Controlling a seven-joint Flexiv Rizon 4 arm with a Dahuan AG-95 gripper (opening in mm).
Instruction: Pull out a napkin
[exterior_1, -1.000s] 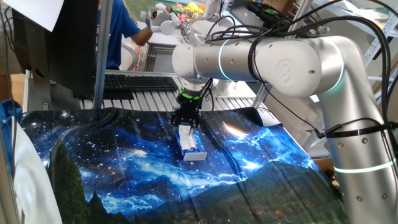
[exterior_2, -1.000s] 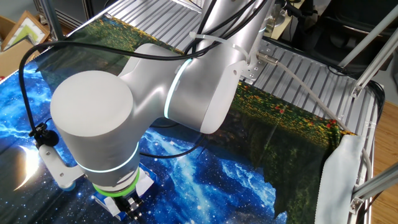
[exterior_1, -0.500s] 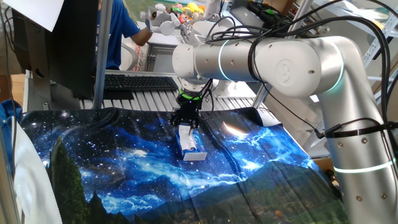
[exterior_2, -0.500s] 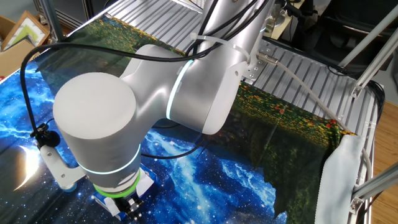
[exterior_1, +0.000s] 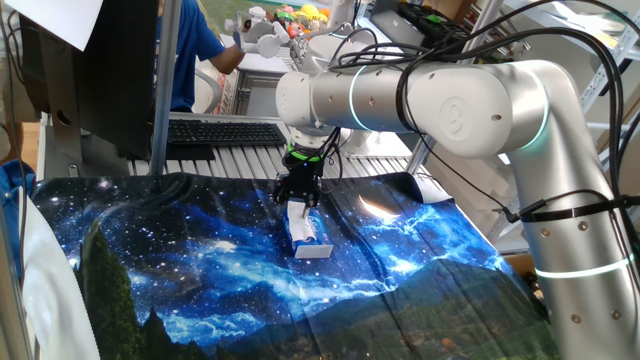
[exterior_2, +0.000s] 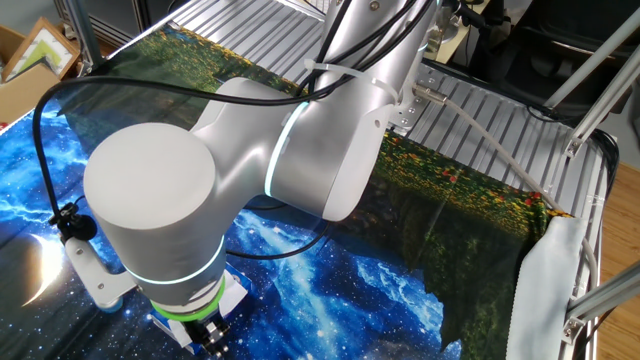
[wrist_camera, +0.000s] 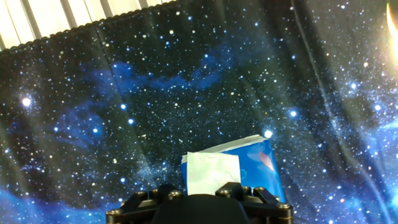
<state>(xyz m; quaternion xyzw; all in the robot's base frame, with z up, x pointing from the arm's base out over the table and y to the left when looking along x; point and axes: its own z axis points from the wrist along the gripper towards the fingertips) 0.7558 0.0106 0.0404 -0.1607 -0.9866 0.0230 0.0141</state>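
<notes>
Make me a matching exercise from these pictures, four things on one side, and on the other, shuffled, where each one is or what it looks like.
Things:
1. napkin
2. tissue pack
3. tablecloth
4. keyboard

Descriptions:
A. black, on the slatted surface behind the cloth
B. starry blue galaxy print, spread over the table
C. plain white sheet sticking up right in front of the gripper
D. small, blue and white, lying on the cloth under the gripper

Pairs: 1-C, 2-D, 3-B, 4-A
</notes>
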